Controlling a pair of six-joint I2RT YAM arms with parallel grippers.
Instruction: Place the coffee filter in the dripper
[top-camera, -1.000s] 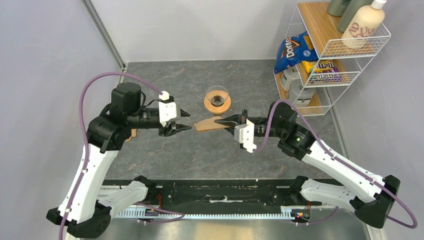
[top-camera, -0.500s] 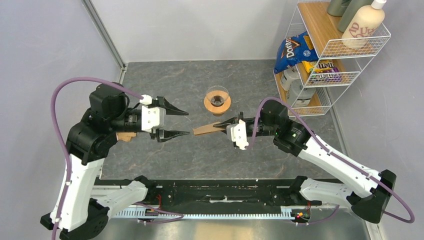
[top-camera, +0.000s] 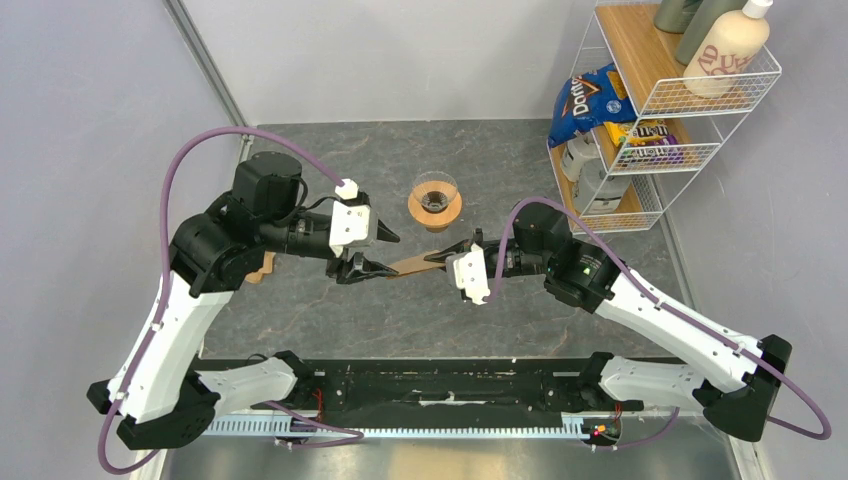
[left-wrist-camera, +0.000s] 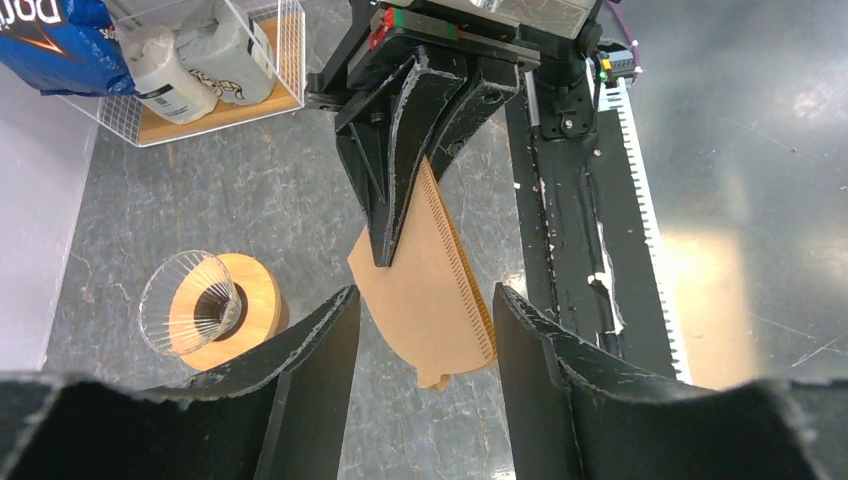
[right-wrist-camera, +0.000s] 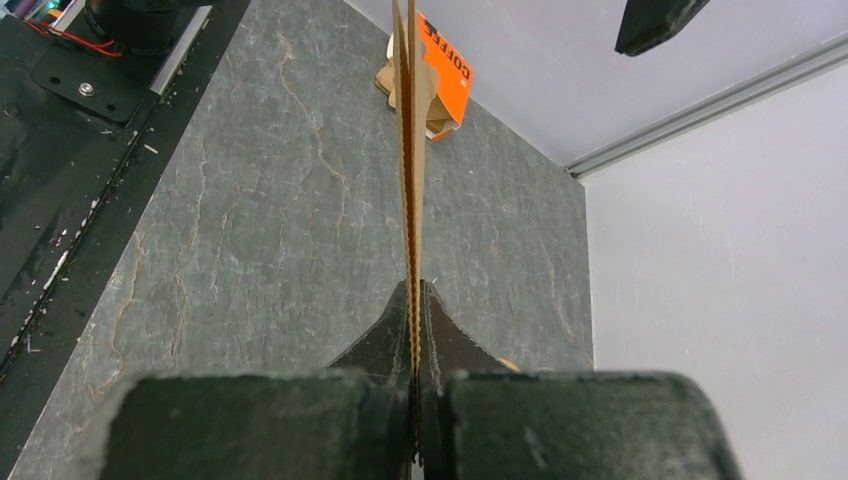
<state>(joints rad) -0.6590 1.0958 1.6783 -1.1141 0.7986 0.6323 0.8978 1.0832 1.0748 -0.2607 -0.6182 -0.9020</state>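
On a grey stone-look table (top-camera: 320, 160), the right gripper (top-camera: 440, 257) pinches the coffee filter (left-wrist-camera: 430, 290) aloft, near the dripper (top-camera: 435, 202). The left gripper (top-camera: 383, 256) gapes around its free end. The paper looks light and floppy, probably best gripped along the crimped seam.

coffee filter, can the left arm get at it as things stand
Probably yes. The left gripper is open, and in the left wrist view it straddles the free end of the coffee filter with nothing in between. The right gripper is shut on the other end.
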